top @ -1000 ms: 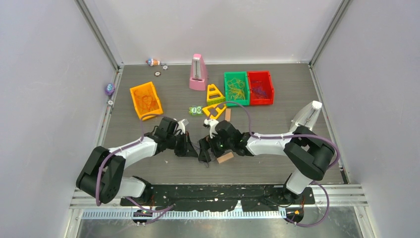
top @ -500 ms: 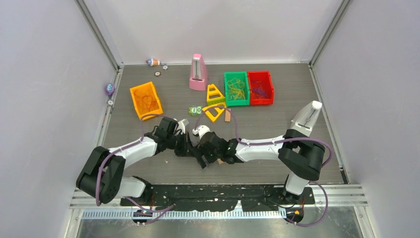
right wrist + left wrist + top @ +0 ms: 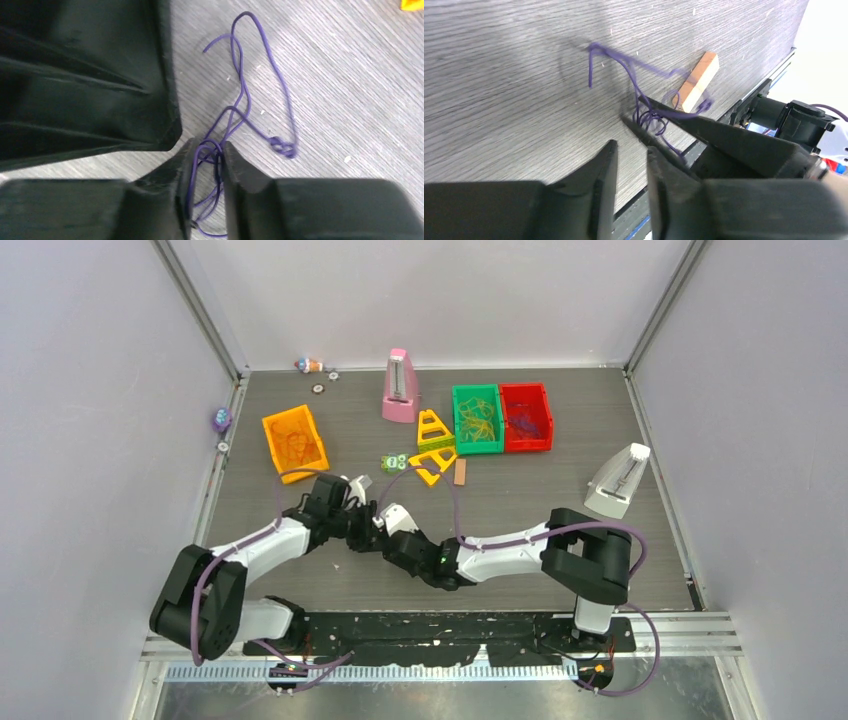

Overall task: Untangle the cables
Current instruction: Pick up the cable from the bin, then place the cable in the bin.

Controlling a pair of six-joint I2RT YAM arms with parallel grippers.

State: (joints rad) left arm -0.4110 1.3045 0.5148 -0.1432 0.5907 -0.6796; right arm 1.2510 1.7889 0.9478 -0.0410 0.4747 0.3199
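In the top view, both arms converge low over the near-centre tabletop [image 3: 520, 500]. In the left wrist view, the left pincer [image 3: 629, 165] stands slightly parted and empty just beside the purple cables [image 3: 644, 107], apparently yielding the grasp. In the right wrist view, the right pincer [image 3: 206, 155] grips the cables' [image 3: 250, 100] looped strands, likely to draw them apart.

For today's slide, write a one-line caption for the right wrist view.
Right tool closes around a loop of tangled purple cable lying on the grey wood-grain table.
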